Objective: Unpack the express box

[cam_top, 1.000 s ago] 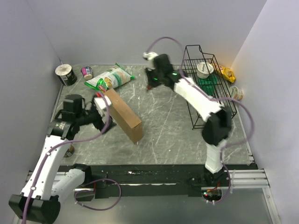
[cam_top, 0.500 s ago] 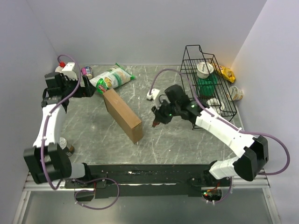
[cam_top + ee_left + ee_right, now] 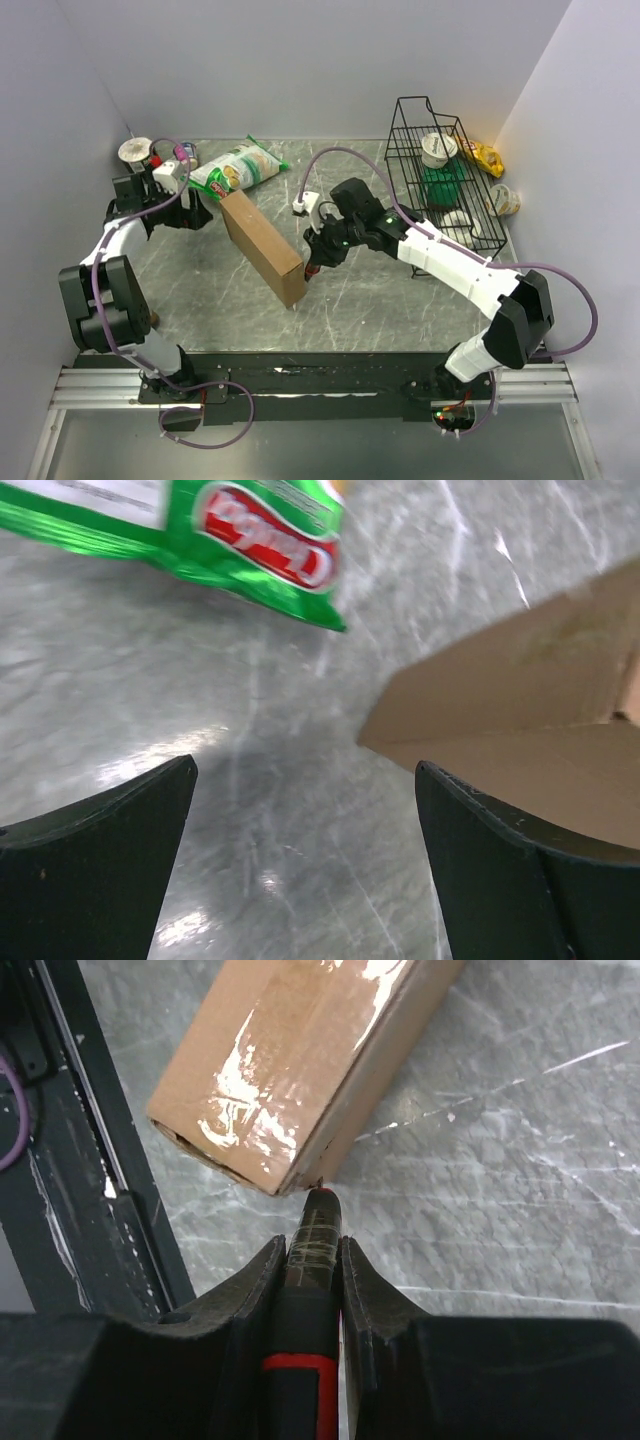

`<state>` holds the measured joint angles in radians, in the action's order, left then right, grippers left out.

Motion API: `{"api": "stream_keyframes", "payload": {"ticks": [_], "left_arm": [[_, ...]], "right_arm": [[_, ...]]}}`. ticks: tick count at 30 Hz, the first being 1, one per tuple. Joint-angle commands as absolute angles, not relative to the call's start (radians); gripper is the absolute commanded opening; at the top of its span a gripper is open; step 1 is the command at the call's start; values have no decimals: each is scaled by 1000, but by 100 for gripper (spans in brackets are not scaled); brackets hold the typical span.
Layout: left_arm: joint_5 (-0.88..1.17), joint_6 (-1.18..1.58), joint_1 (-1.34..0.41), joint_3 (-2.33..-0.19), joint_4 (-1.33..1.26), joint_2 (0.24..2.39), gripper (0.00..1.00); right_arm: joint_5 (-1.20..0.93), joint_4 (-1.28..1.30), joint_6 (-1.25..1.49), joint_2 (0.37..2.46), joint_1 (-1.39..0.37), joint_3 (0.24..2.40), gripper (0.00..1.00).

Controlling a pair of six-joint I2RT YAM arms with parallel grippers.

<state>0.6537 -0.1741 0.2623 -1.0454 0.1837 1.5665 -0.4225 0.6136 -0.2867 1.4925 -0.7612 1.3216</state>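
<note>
The express box is a plain brown cardboard box standing on its long edge in the middle of the table, its seam taped. My right gripper is shut on a black cutter with a red band. The cutter's tip touches the near lower corner of the box at the taped end. My left gripper is open and empty, low over the table just left of the box's far end; the box's corner shows beyond its right finger.
A green-and-white snack bag lies behind the box, also in the left wrist view. Two cups stand at the back left. A black wire basket with cups and packets stands at the right. The table's front rail is close to the box.
My right gripper has moved toward the front, bringing the cutter's tip to the box's near corner. My left gripper has moved down and toward the back left.
</note>
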Motion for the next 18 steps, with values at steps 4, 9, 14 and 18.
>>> {"api": "stream_keyframes", "payload": {"ticks": [4,9,14,18], "left_arm": [[876,-333,255,-997,155,1526,96],[966,-446,255,-922,244,1444,97],[996,-511,249,-847,317,1378,96],[977,-537,241,-850,446,1307,95]], "right_arm": [[-377,535,-196,1512,-769,1420,0],[-282,512,-218,1549,-764,1453,0],[-255,497,-218,1598,-741,1512,0],[-193,483,-225,1646,-733,1555,0]]}}
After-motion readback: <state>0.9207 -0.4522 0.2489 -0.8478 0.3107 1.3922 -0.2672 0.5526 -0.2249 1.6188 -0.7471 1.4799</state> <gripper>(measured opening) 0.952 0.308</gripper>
